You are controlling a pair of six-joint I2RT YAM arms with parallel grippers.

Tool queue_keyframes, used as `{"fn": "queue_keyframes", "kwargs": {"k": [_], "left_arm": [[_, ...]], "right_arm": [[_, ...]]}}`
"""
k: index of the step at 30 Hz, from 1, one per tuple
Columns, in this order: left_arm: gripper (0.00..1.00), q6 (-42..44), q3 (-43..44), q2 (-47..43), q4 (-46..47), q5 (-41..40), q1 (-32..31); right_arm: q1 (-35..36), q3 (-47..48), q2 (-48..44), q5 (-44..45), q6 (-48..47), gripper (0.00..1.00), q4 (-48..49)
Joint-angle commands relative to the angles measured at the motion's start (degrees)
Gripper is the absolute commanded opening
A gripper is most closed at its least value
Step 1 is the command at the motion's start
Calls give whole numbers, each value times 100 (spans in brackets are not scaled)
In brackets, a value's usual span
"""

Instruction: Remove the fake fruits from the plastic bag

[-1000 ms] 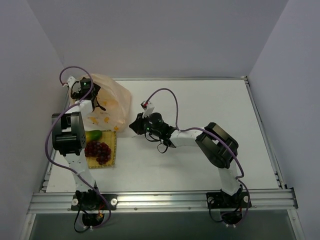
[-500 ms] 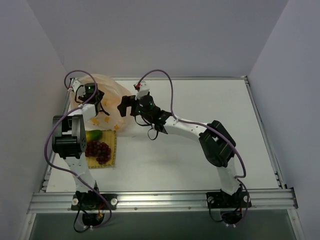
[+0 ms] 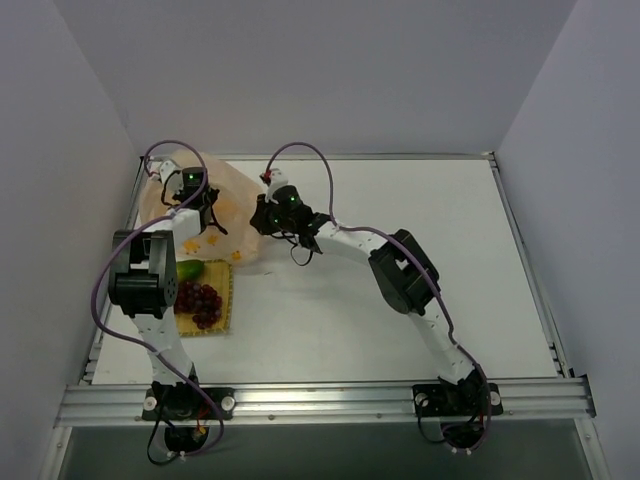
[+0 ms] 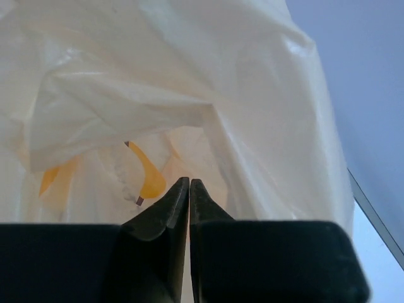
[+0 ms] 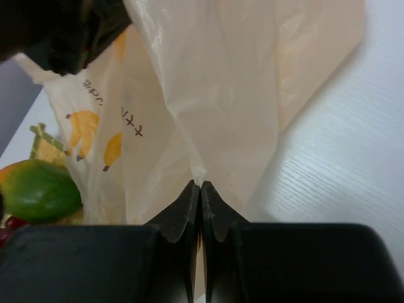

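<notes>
**Both grippers on the bag, two fruits already out**

Since a second ago my right arm has moved from near the front right corner farther back along the right edge of the thin, translucent peach-cream plastic bag [image 3: 235,205] with its small orange printed marks. My left arm has edged a little further over the bag's top.

My right gripper [image 5: 200,186] is closed tight, with a fold of the film running down between its tips. My left gripper [image 4: 189,184] is pressed together too. Only a pale sliver shows between its fingers, which I take for pinched plastic.

I judge that I hold the bag from two sides so I can spread it or tip it. One pinch alone would only drag the limp film around.

The bag sits at the far left of the table, bunched up between my two wrists. Through its wall I see only the orange marks. I cannot tell whether any fruit is inside.

Just in front of it lies the flat yellow woven square mat [image 3: 223,318]. On the mat are the dark red-purple plastic grape bunch [image 3: 197,300] and the oval green plastic fruit [image 5: 38,189], both outside the bag. The green fruit lies close beside the bag's near edge.
</notes>
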Motion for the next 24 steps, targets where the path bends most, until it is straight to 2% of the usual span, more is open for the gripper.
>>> {"fn": "queue_keyframes", "kwargs": {"k": [1, 6, 10, 11, 13, 14, 16, 17, 20, 21, 24], "left_arm": [[2, 269, 324, 78, -152, -61, -26], [2, 716, 694, 369, -590, -439, -44], [3, 972, 641, 317, -416, -510, -97], [6, 1042, 641, 290, -337, -475, -88], [18, 1323, 685, 185, -126, -492, -88], [32, 1420, 825, 176, -100, -492, -79], [47, 1797, 1001, 237, -56, -466, -79], [64, 1912, 1071, 281, 14, -344, -79], [77, 2299, 1239, 430, 269, -18, -105], [87, 2387, 1152, 422, 505, 156, -123], [97, 2475, 1063, 492, 945, 761, -123]], "right_arm": [[139, 73, -859, -382, -107, 0, 391], [174, -551, -1596, -470, 94, 0, 865], [166, -754, -1870, -654, 209, 0, 928], [174, -780, -1905, -716, 218, 0, 910], [183, -929, -2098, -734, 227, 0, 962], [192, -1174, -2195, -743, 235, 0, 998], [192, -1421, -2397, -743, 314, 0, 1156], [192, -1614, -2459, -769, 332, 0, 1191], [192, -1834, -2573, -848, 341, 0, 1235], [192, -1940, -2582, -839, 332, 0, 1244], [174, -2081, -2521, -892, 324, 0, 1262]]}}
